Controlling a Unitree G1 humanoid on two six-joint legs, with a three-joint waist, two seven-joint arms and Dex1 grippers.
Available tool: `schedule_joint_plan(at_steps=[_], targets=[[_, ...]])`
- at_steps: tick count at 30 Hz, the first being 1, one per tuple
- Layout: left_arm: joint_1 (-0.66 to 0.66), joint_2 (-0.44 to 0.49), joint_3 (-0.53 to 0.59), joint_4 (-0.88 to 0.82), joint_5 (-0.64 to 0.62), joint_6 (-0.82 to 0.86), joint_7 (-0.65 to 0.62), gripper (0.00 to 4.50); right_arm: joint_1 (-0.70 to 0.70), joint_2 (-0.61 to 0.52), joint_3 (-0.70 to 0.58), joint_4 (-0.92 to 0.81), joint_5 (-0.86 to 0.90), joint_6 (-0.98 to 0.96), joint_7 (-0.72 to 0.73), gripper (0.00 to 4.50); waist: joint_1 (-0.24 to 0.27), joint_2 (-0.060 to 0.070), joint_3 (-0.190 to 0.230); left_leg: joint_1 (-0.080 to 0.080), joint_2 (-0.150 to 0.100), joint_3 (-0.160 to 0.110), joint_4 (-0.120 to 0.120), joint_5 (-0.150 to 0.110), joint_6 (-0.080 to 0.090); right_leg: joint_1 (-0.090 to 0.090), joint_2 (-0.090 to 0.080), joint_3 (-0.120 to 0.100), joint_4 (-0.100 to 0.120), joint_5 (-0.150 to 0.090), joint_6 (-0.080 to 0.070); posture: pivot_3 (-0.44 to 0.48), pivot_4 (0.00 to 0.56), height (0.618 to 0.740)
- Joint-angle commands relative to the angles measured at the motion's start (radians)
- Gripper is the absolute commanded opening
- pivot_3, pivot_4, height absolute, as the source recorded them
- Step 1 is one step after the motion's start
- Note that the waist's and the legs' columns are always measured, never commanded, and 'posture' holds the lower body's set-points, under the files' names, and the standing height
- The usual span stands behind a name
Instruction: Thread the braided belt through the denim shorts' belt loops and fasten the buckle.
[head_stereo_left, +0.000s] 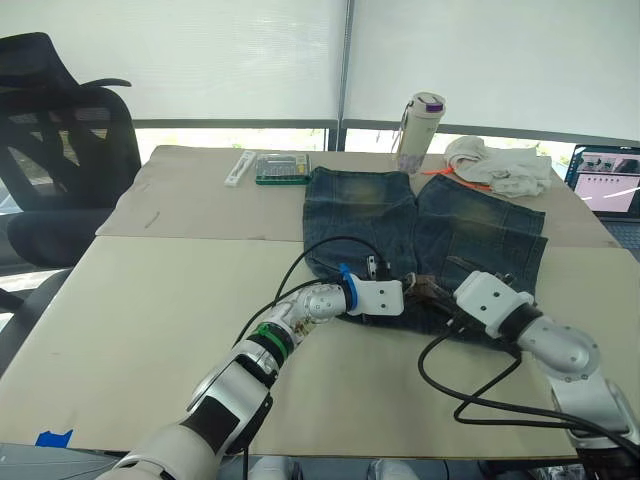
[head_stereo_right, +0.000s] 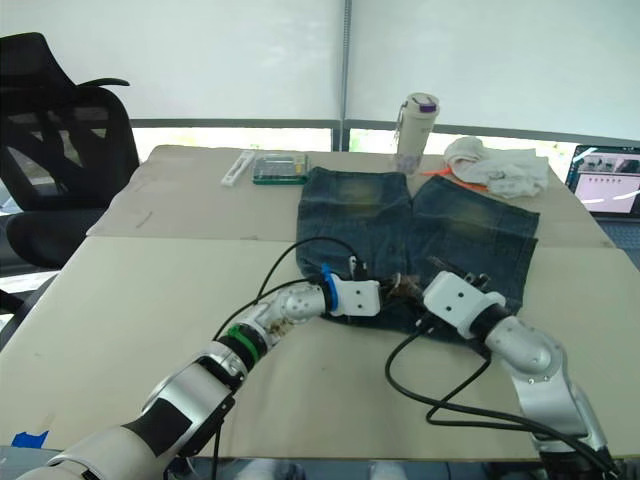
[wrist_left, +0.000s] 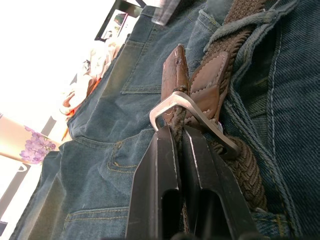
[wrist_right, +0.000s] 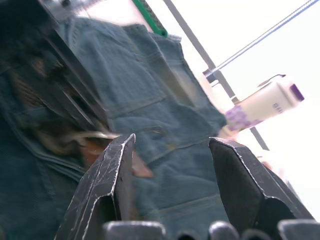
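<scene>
Shorts (head_stereo_left: 425, 225) flat on surface (head_stereo_left: 150, 320), waistband nearest robot; belt (wrist_left: 235, 150) along waistband.

Left end effector (wrist_left: 177, 132) clenched on belt at buckle (wrist_left: 187, 112). Right end effector (wrist_right: 170, 145) released, just beside buckle.

Fastening step, likely: left keeps frame steady; right takes strap tip, feeds straight through frame, avoids snagging denim.

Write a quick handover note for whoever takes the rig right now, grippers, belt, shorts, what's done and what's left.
Left gripper: shut on the braided belt right at the buckle.
Right gripper: open, holding nothing, close beside it over the waistband.
Denim shorts lie flat on the table, legs pointing away.
Done: belt passes under at least one of the belt loops.
Left: fasten the buckle; how many loops are threaded cannot be told.
</scene>
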Motion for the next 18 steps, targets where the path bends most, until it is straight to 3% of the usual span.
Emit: schedule_joint_plan(at_steps=[1,11,18], targets=[[0.003,-0.008,-0.005,-0.037,-0.012,-0.010,0.000,0.00,-0.033,-0.046,0.046,0.063,-0.085,-0.075,0.004,2.62,0.000,0.000,0.000,0.000,0.000,0.000,0.000,0.000,0.000,0.000,0.000,0.000,0.000,0.000,0.000,0.000,0.150,0.737],[0.008,-0.005,-0.012,-0.051,-0.005,-0.001,0.003,0.00,-0.112,-0.033,0.117,0.165,-0.139,-0.163,-0.007,2.62,-0.008,0.000,0.000,0.000,0.000,0.000,0.000,0.000,0.000,0.000,0.000,0.000,0.000,0.000,0.000,0.000,0.150,0.737],[0.006,-0.004,-0.011,-0.042,-0.003,0.001,0.010,0.00,-0.091,-0.039,0.107,0.162,-0.131,-0.158,0.009,2.62,-0.008,0.000,0.000,0.000,0.000,0.001,0.000,0.000,-0.001,0.000,0.000,0.000,0.000,0.000,0.000,0.000,0.150,0.737]])
